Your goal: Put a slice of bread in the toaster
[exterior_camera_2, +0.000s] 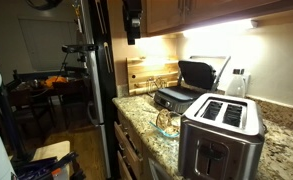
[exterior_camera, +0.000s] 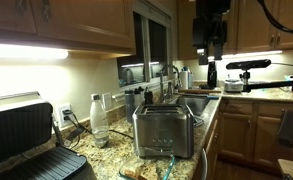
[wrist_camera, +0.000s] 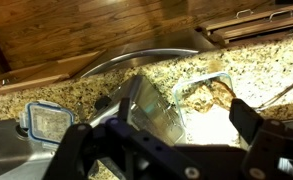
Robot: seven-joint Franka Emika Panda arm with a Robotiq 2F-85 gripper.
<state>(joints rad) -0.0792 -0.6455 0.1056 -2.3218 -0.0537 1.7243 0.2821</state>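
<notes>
The brushed steel toaster (exterior_camera: pixel 164 131) stands on the granite counter and also shows in an exterior view (exterior_camera_2: pixel 222 135), its top slots empty. A tan slice of bread (wrist_camera: pixel 202 97) lies in a clear glass container (wrist_camera: pixel 151 110) on the counter, next to the toaster in an exterior view (exterior_camera_2: pixel 167 124). My gripper (wrist_camera: pixel 183 112) is open and empty, and in the wrist view the container and bread lie between its fingers, far below. In both exterior views it hangs high above the counter (exterior_camera: pixel 209 38) (exterior_camera_2: pixel 133 22).
A black hinged grill press (exterior_camera: pixel 16 140) (exterior_camera_2: pixel 191 82) stands open beside the toaster. A water bottle (exterior_camera: pixel 99 120) stands by the wall. A sink with a faucet (exterior_camera: pixel 191 98) lies beyond the toaster. A container lid (wrist_camera: pixel 46 121) lies on the granite.
</notes>
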